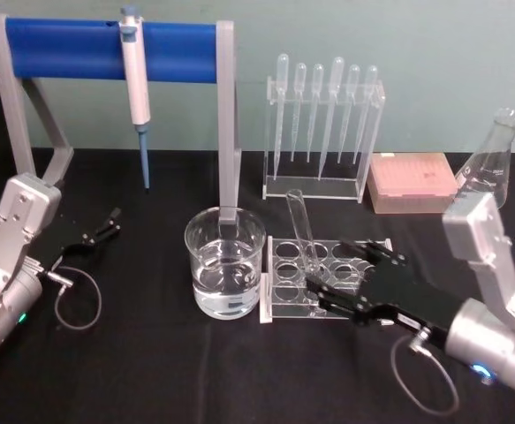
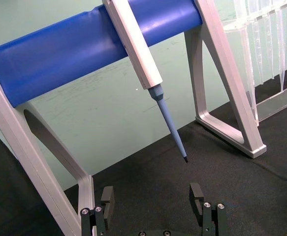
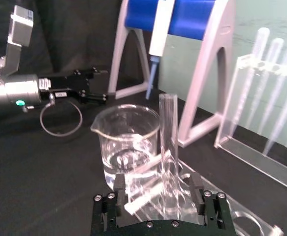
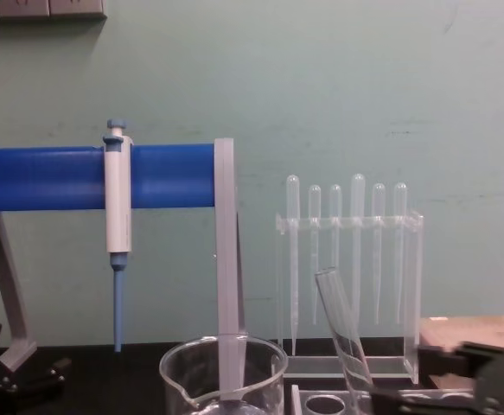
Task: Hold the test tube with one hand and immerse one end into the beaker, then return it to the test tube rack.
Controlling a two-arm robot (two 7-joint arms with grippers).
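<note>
Release stage: right gripper (image 1: 335, 284) at rack (image 1: 279, 311) on worktop (image 1: 151, 371), jaws spread either side of test tube (image 1: 302, 231), already let go. Next: draw back, leaving tube in rack. Left gripper (image 1: 107, 225) parked, jaws apart, empty.

Long clear glass test tube (image 1: 302, 231): rounded end seated in a hole of the clear rack, open rim tilted toward the worktop's far edge. Wide clear glass beaker (image 1: 224, 274) with pouring spout: upright, partly filled with clear liquid, just beside the rack.
</note>
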